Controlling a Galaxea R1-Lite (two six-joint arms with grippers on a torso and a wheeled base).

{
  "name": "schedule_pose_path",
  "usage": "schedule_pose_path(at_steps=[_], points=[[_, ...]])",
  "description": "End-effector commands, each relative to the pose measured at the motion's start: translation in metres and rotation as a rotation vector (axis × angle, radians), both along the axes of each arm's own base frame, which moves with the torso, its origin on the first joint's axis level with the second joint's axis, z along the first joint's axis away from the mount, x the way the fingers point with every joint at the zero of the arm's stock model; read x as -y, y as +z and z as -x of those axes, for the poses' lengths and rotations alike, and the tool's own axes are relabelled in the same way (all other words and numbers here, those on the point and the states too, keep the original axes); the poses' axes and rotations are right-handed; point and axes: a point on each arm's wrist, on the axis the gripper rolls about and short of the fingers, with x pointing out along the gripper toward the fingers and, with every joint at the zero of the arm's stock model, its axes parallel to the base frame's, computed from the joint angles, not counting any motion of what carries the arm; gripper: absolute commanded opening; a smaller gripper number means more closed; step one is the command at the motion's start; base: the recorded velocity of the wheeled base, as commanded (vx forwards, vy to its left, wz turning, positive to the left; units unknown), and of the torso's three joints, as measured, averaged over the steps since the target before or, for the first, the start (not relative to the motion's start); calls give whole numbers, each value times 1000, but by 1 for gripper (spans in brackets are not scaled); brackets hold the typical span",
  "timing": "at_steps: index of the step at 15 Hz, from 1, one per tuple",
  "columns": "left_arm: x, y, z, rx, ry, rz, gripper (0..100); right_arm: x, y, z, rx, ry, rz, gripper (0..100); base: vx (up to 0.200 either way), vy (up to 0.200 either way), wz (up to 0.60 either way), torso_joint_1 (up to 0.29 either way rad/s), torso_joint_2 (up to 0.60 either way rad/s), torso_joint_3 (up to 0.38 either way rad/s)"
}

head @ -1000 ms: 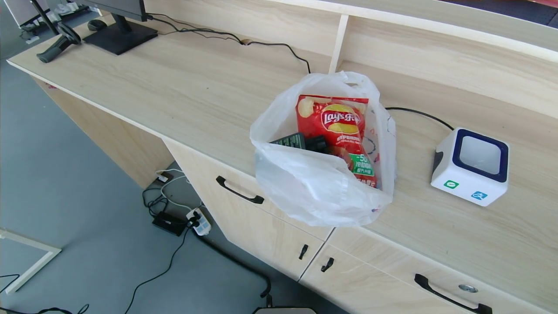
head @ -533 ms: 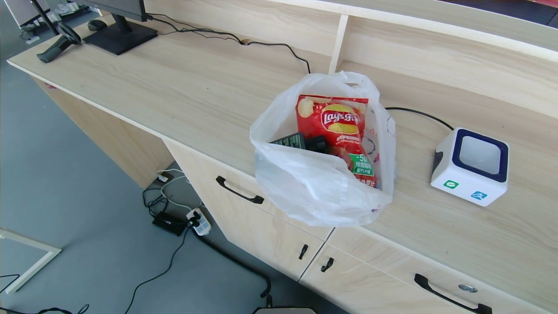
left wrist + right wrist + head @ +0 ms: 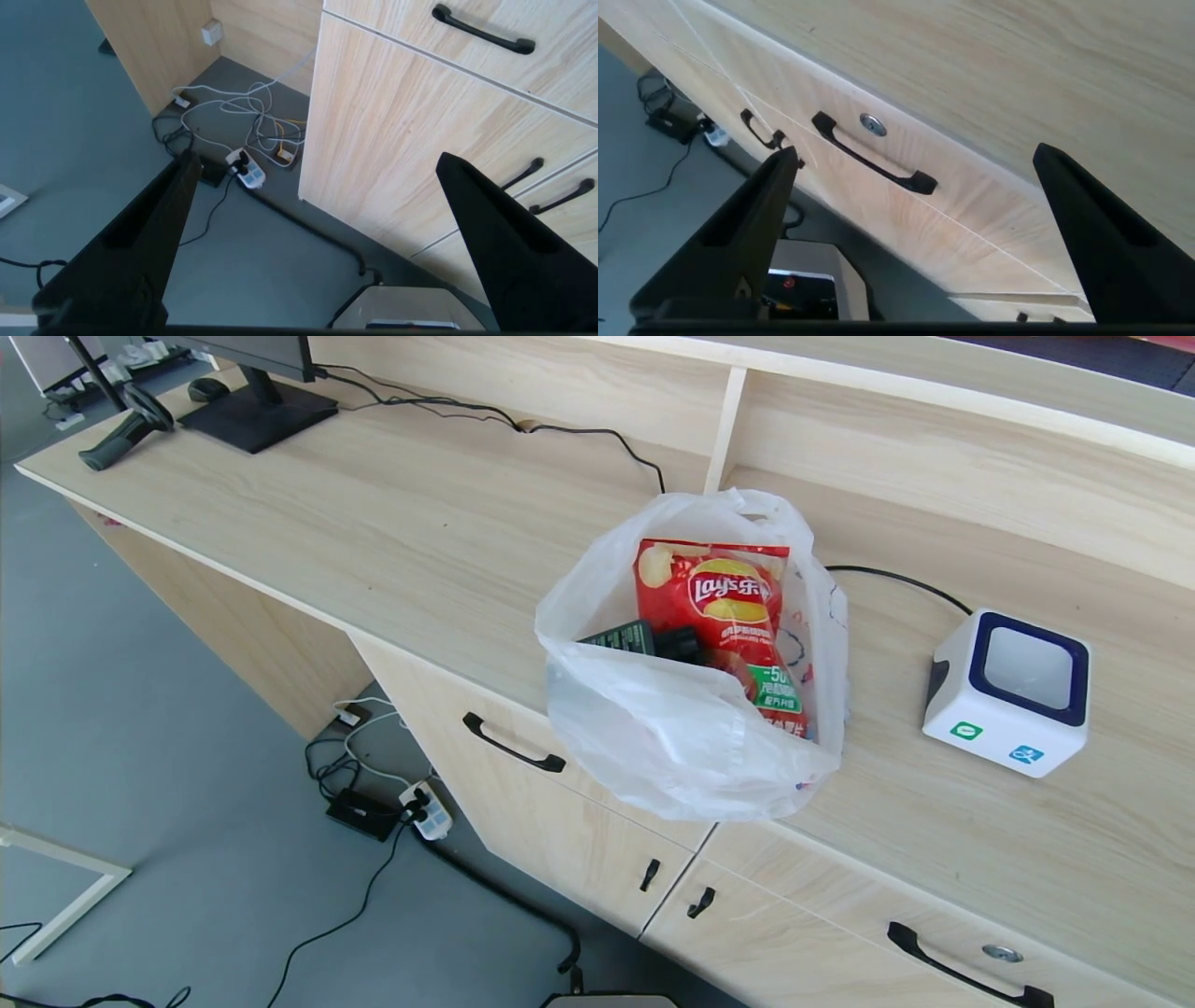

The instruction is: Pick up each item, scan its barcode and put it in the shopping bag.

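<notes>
With the crisp packet (image 3: 724, 607) and a dark box (image 3: 624, 637) inside the shopping bag (image 3: 681, 747) and the scanner (image 3: 1013, 695) just beside the bag, we judge packing nearly finished, so our left gripper (image 3: 316, 161) and right gripper (image 3: 915, 161), both spread wide and empty lower than the bag, should steer clear of its thin plastic on any rise.

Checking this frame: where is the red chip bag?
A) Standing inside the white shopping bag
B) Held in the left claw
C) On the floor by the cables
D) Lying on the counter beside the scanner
A: the red chip bag stands inside the open white shopping bag, apart from the scanner on the counter.
</notes>
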Motion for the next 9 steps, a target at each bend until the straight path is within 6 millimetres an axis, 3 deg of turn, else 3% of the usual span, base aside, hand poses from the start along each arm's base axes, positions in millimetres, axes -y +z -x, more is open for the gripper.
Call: schedule_pose_path(at_steps=[1,2,4,5,7,9], points=[[0,0,0,1,0,0,100,0,0,-2,-26,1,-3,100,0,0,0,0,0,0],[0,0,0,1,0,-1,100,0,0,-1,-8,23,-13,100,0,0,0,0,0,0],[0,0,0,1,0,-1,100,1,0,2,-5,248,-60,100,0,0,0,0,0,0],[0,0,0,1,0,-3,100,2,0,2,-4,254,-47,100,0,0,0,0,0,0],[0,0,0,1,0,-1,100,7,-2,2,16,8,1,100,0,0,0,0,0,0],[0,0,0,-1,0,-3,100,8,-4,2,-24,-60,-43,100,0,0,0,0,0,0]])
